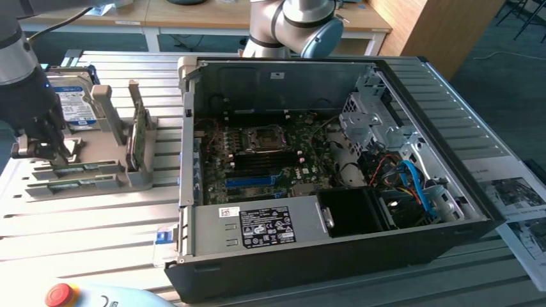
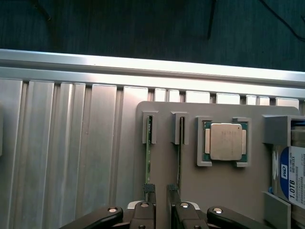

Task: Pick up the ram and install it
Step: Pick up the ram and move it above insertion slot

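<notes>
Ribbed aluminium table (image 1: 102, 236) with desks behind it. An open PC case (image 1: 341, 256) sits mid-table with its motherboard (image 1: 265, 160) exposed. At 9 o'clock of the case in the exterior view is a grey parts holder (image 1: 111, 182), with a green card (image 1: 137, 137) standing on edge in it and a hard drive (image 1: 73, 102) at the holder's 12 o'clock side. At 6 to 7 o'clock in the exterior view is a red emergency-stop button (image 1: 60, 294), and at 3 to 4 o'clock are printed sheets (image 1: 516, 198). The robot arm (image 1: 22, 70) reaches down over the holder. The gripper (image 2: 160, 191) is low over it, jaws partly open and holding nothing. The ram (image 2: 148, 162) stands on edge in its slot in the holder, with a second ram stick (image 2: 179, 157) parallel just beside it. One fingertip (image 2: 149, 188) lines up with the ram's edge and the other sits between the two sticks; contact cannot be told. A CPU (image 2: 225, 141) lies in its pocket next to the second stick, between that stick and the hard drive.
</notes>
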